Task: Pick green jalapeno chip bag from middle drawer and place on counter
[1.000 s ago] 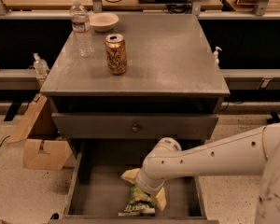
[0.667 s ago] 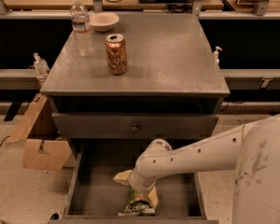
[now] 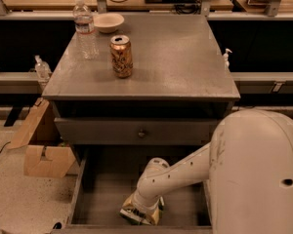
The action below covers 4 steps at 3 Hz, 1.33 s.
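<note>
The middle drawer [image 3: 105, 191] is pulled open below the counter [image 3: 180, 57], and its grey floor shows. My gripper [image 3: 140, 212] is down inside the drawer near its front wall, at the end of my white arm [image 3: 185, 172] reaching in from the right. It sits directly on top of the green jalapeno chip bag [image 3: 133, 219]. Only a thin white and green strip of the bag shows between the gripper's fingers, and a green corner to the right; the rest is hidden.
A gold-brown can [image 3: 121, 56], a water bottle [image 3: 85, 28] and a white bowl [image 3: 109, 22] stand on the counter's left and back. The shut upper drawer front with a round knob [image 3: 141, 133] overhangs the open drawer. A cardboard box [image 3: 41, 155] lies on the floor to the left.
My gripper has moved left and down toward the drawer's front, onto the chip bag, which is now mostly covered. My arm's bulk now fills the lower right foreground.
</note>
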Available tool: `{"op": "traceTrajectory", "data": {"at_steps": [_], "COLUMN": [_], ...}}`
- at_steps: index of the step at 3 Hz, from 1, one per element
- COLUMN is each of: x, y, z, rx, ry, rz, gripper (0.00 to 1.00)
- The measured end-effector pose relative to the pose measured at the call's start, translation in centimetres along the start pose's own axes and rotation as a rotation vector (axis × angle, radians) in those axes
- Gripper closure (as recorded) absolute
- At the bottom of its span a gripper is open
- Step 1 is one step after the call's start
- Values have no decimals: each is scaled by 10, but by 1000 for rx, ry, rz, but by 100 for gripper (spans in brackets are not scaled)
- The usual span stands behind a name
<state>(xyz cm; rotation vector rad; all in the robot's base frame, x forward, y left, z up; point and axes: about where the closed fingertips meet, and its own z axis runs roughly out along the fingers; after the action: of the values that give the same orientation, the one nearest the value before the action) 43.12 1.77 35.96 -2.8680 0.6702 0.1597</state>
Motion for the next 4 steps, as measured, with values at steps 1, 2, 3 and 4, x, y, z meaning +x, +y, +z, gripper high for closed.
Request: {"op": "traceTrajectory", "data": {"at_steps": [1,2,3,4], "x": [-5,-6,-6,-6], "y": [11,10,10,10], "z": [16,13,11,11], "rx": [-31,-31,-31,-31], "ry": [-5,-5,-5,-5], "rz": [-2,-2,-2,-2], "gripper": [49,80,99,100]}}
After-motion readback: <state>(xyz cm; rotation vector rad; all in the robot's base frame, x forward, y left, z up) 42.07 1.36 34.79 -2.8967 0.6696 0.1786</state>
